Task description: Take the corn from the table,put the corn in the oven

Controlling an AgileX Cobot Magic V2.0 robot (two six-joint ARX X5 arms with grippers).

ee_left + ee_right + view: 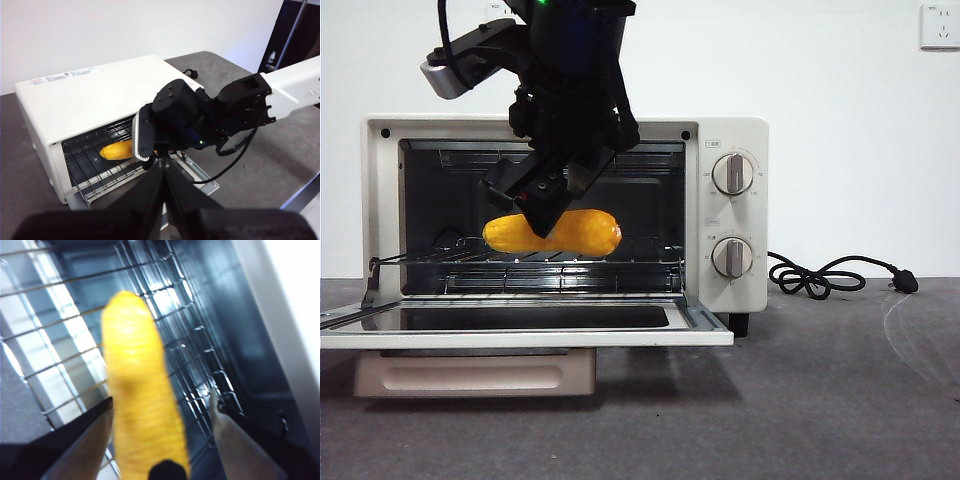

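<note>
The corn is a glossy yellow-orange cob lying lengthwise on the wire rack inside the cream-white oven. My right gripper reaches down into the oven's mouth from above. In the right wrist view the corn lies between the spread jaws of that gripper, open, with a gap on one side. The left wrist view shows the oven from higher up, the corn on the rack and the right arm in front of it. My left gripper waits back from the oven, shut and holding nothing.
The oven door hangs open flat toward the front, just above the dark grey table. Two knobs sit on the oven's right panel. A black power cord lies coiled to the right of the oven.
</note>
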